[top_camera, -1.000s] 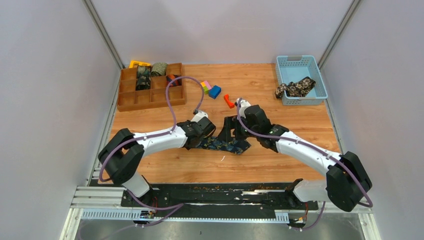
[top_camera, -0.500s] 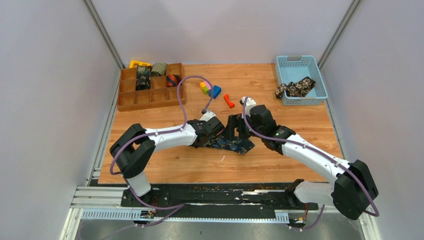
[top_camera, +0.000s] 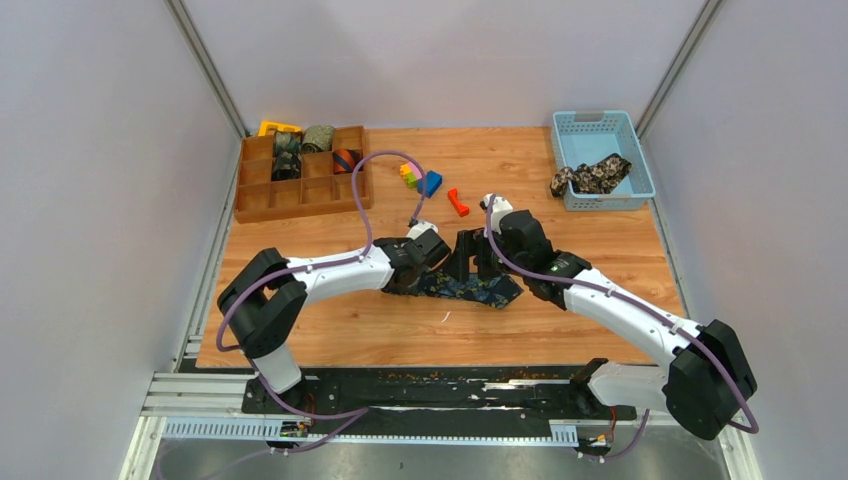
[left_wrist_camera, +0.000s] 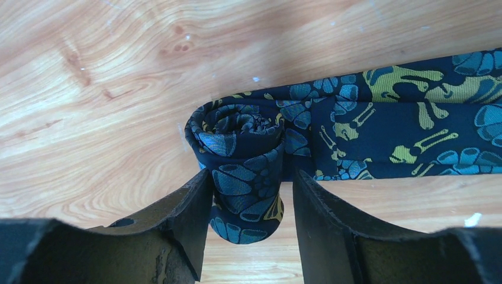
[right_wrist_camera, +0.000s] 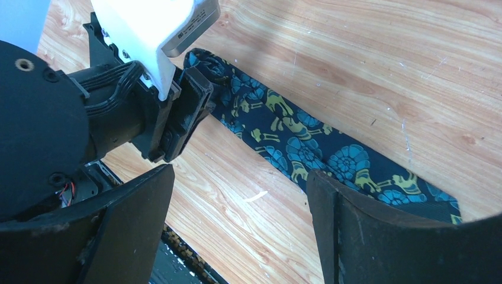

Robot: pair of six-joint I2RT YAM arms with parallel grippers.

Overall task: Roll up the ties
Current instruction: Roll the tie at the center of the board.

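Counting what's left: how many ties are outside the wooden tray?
2: the navy paisley tie on the table, partly coiled, and the floral tie draped over the blue basket. More could hide inside it.

Brightness: bright, even, neutral white in all views.
Source: overhead, diffuse.
Shadows: soft and short on the table (top_camera: 400, 330) beneath the arms (top_camera: 620, 305); darker between the fingers (left_wrist_camera: 177, 231).
Glare: faint sheen on the wood; white casing (right_wrist_camera: 148, 23) nearly washed out.
Focus: tie (left_wrist_camera: 385, 136) weave sharp; near fingers soft and underlit.
Top view: slightly grainy, small detail lost.
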